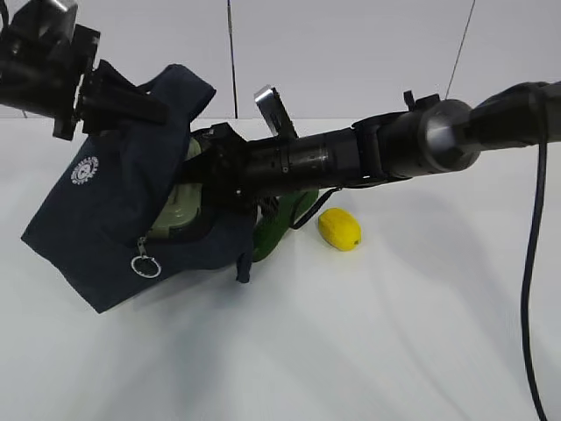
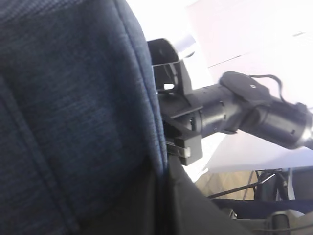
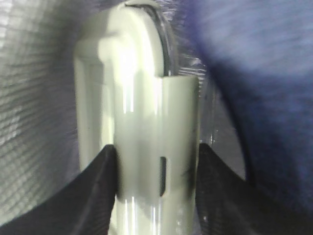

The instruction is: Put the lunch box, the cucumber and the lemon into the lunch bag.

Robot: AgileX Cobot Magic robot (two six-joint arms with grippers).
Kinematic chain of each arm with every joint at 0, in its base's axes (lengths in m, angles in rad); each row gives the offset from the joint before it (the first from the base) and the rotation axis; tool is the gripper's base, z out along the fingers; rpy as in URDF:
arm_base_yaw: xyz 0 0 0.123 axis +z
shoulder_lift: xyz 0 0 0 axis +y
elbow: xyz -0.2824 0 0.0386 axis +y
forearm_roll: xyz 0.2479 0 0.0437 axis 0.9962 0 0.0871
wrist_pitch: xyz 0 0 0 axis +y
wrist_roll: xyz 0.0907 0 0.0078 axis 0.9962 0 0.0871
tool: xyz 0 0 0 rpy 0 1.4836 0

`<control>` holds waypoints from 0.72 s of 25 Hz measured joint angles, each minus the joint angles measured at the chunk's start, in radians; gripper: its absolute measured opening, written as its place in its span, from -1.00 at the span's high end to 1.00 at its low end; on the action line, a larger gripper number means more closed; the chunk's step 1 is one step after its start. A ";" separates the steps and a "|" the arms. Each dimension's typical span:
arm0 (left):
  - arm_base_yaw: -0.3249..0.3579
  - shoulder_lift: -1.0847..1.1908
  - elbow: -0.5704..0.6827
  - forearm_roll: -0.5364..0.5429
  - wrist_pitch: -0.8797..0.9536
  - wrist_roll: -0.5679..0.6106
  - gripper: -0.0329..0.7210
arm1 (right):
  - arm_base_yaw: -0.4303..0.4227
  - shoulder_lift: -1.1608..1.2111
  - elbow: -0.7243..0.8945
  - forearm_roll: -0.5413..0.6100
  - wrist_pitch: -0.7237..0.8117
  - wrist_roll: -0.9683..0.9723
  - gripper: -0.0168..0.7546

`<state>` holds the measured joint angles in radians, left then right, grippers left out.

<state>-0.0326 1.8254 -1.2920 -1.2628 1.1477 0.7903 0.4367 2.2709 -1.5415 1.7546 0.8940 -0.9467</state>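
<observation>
Inside, woven navy lunch bag (image 1: 114, 219) surrounds glossy, round-cornered lunch box (image 3: 142, 137).

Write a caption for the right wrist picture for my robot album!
Right gripper clamps the pale sage-green plastic lunch box on edge inside the dark navy fabric lunch bag.

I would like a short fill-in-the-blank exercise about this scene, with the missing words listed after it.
1. The right gripper holds the ____ inside the lunch bag.
2. The lemon lies on the ____, outside the bag.
3. The left gripper lifts the bag by its ____ edge.
4. The cucumber lies ____ the right arm.

Missing words: lunch box; table; top; under
</observation>
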 joint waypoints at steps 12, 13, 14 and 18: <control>0.000 0.082 -0.004 -0.032 -0.023 0.018 0.93 | 0.011 0.046 -0.021 0.003 -0.091 0.013 0.04; 0.000 0.082 -0.004 -0.034 -0.025 0.018 0.93 | 0.011 0.046 -0.021 0.003 -0.095 0.013 0.03; 0.000 0.082 -0.004 -0.036 -0.030 0.018 0.93 | 0.011 0.046 -0.021 0.003 -0.097 0.013 0.02; 0.000 0.082 -0.004 -0.044 -0.040 0.018 0.93 | 0.011 0.048 -0.022 -0.012 -0.105 0.034 -0.04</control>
<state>-0.0326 1.9078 -1.2957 -1.3072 1.1079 0.8082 0.4478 2.3189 -1.5638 1.7426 0.7890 -0.9126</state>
